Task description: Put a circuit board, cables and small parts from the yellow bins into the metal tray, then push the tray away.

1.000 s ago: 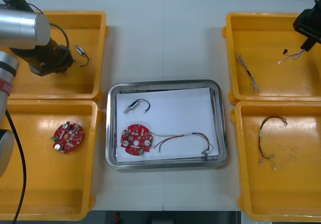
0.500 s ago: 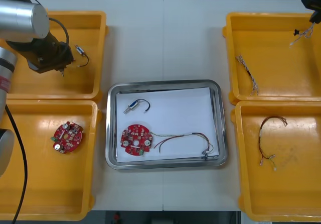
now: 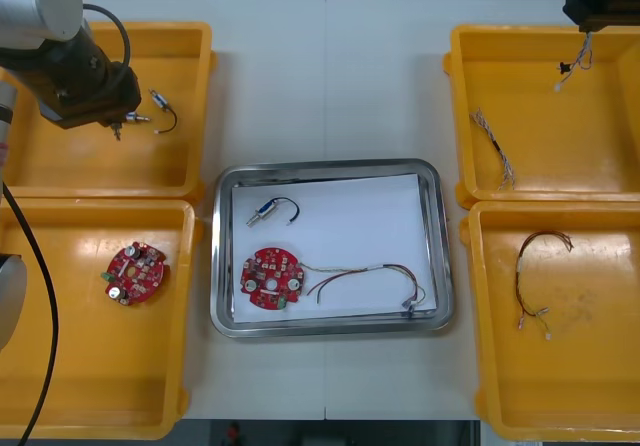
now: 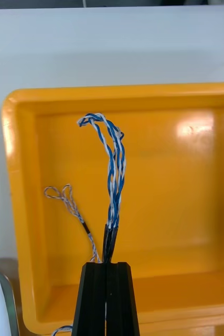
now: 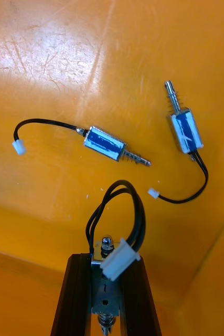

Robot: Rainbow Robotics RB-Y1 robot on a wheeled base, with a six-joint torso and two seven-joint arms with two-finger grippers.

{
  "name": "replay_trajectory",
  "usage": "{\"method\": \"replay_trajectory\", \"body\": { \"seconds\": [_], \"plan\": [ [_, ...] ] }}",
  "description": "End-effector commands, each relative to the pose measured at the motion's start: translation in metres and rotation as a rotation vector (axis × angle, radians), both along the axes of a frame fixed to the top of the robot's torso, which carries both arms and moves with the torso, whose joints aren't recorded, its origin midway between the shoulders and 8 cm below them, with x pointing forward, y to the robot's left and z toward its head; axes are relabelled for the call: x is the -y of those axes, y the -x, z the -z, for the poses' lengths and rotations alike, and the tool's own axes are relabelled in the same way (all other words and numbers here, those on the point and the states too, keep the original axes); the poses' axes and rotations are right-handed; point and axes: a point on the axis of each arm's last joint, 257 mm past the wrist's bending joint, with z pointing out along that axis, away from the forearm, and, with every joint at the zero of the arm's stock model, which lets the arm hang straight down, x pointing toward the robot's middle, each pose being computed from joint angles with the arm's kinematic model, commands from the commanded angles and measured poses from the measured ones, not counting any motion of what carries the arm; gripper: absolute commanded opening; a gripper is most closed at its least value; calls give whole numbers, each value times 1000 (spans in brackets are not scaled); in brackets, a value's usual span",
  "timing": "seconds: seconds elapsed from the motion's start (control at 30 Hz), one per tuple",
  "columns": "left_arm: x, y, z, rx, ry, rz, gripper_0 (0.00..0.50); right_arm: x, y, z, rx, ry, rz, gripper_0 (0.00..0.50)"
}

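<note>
My left gripper (image 3: 120,122) hangs over the far left yellow bin (image 3: 190,66), shut on a small metal part (image 5: 105,296) with a looped black lead. Below it in that bin lie two more small metal parts (image 5: 106,144) (image 5: 185,131). Above the far right yellow bin (image 3: 530,46), my right gripper (image 3: 583,21) is shut on a twisted blue and white cable (image 4: 114,157) that dangles free. The metal tray (image 3: 330,168) holds a red circuit board (image 3: 271,278), a small metal part (image 3: 268,212) and a red and yellow cable (image 3: 370,278).
A second blue and white cable (image 3: 493,146) lies in the far right bin. The near right bin (image 3: 600,406) holds a dark cable (image 3: 535,271). In the near left bin (image 3: 60,386) lies another red circuit board (image 3: 135,273).
My right gripper has lifted the blue and white cable out of the far right bin and swung toward the table's far edge. My left gripper has risen with a small metal part in it.
</note>
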Motion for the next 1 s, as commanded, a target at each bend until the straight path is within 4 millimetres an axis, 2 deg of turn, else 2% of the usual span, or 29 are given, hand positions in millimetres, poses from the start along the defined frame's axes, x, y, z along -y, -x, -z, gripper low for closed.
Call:
{"method": "replay_trajectory", "body": {
  "seconds": [0.03,0.33,0.47,0.63,0.73,1.0],
  "plan": [
    [0,0,-51,60,-92,144,0,-32,13,-3,61,95,-117,0],
    [24,18,-61,43,-102,216,1,-107,42,19,67,188,-385,0],
    [34,19,-68,63,-106,250,1,-141,60,27,65,230,-523,0],
    [43,21,-69,76,-120,287,1,-175,81,41,45,276,-674,0],
    [44,23,-66,75,-127,298,0,-182,90,54,32,347,-761,0],
    [49,28,-64,88,-132,326,1,-185,102,93,-22,616,-993,0]
  ]
}}
